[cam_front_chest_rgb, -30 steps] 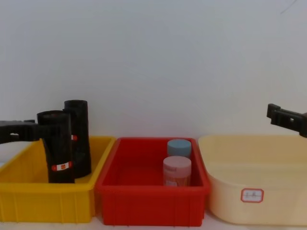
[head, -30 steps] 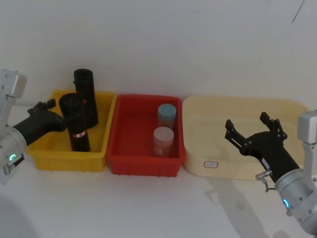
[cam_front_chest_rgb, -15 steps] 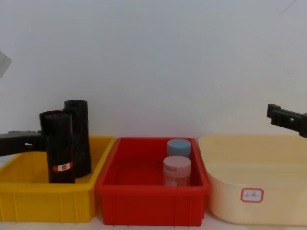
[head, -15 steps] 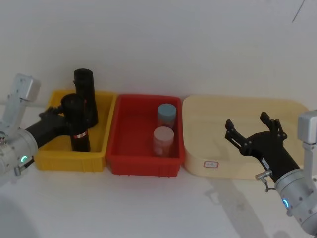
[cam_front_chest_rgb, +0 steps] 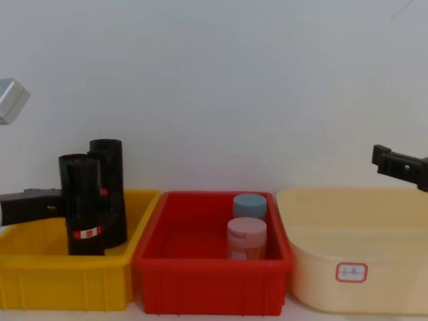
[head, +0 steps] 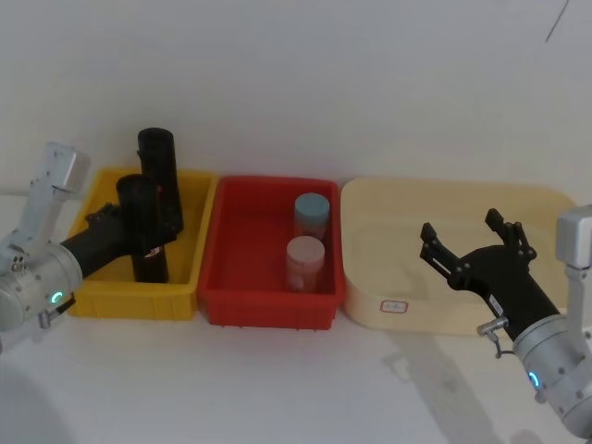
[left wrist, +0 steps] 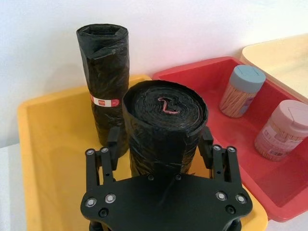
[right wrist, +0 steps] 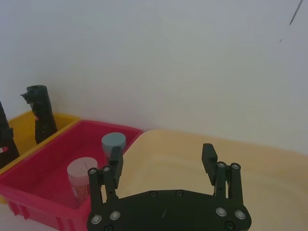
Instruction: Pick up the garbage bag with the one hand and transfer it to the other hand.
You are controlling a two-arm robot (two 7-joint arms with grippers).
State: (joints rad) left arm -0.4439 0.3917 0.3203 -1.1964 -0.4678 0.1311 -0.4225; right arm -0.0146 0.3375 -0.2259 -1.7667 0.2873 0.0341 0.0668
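Jaws of your left gripper (left wrist: 160,139) begin to close around the garbage bag (cam_front_chest_rgb: 81,194), upright in the yellow bin (cam_front_chest_rgb: 63,287), while your right gripper (right wrist: 162,153) hangs with jaws spread above the cream tub (head: 518,208)

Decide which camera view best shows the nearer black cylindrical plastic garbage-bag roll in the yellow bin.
Left wrist view: the black garbage-bag roll stands central, coiled top visible, between the left gripper's jaws. Chest view shows its side and red-and-white label; head view, a small angled look; right wrist view, an edge sliver.
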